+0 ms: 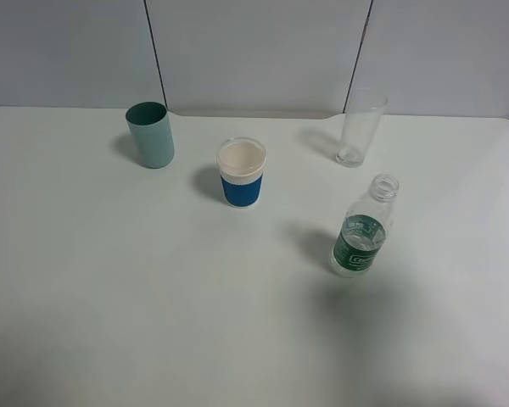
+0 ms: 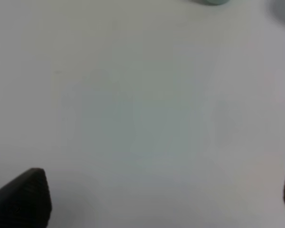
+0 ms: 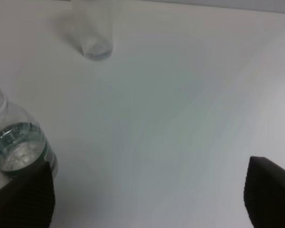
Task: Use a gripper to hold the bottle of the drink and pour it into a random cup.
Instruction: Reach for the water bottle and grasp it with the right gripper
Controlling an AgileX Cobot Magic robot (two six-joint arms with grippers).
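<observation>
Across a white table that fills the exterior view, four vessels stand well apart: a tall glass at upper right, a teal cup at upper left, a blue-banded cup near upper centre, and the bottle right of centre, nearer the camera than the glass. Neither arm shows in that frame. The right gripper hangs well above the table with its jaws spread wide and nothing between them, and its wrist camera shows the bottle just beside one of the fingertips, outside the gap rather than within it. The left gripper is likewise wide open and empty over bare tabletop, far from the bottle. Judged from this, the task is at its opening step, the approach, with no grasp made and nothing poured. The next move appears to call for the right gripper to shift sideways until the bottle's body sits between its jaws, then close on the green label band, gently enough not to topple or squeeze it. The bottle stands upright on its base, long axis vertical, its uncapped mouth pointing straight up; in the exterior frame that puts the neck toward the upper right. It appears partly filled with clear liquid.
</observation>
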